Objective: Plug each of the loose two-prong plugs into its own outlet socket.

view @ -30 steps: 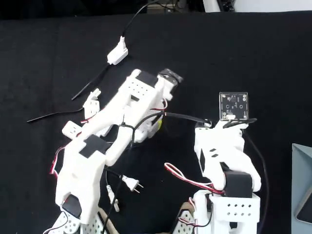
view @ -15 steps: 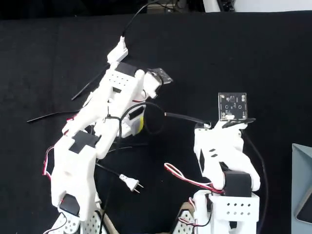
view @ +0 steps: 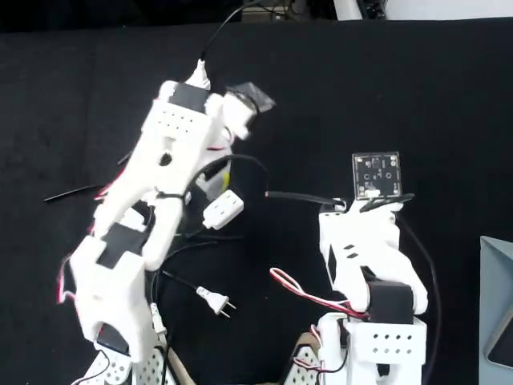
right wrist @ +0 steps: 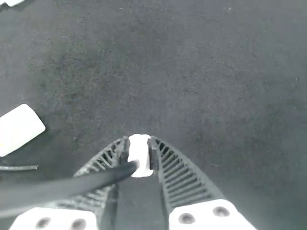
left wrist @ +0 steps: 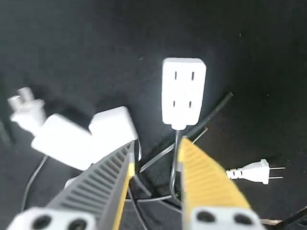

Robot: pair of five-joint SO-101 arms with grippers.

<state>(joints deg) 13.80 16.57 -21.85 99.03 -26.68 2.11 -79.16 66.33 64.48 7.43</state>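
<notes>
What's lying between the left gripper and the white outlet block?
In the left wrist view, the outlet block trails its cord toward the left gripper, with a black cable crossing it.

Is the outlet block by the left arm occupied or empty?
Empty: both slot pairs on the outlet block are bare; a two-prong plug lies loose nearby.

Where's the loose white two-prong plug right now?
In the high view, the white two-prong plug lies on the black tabletop, toward the near edge from the white outlet block.
</notes>
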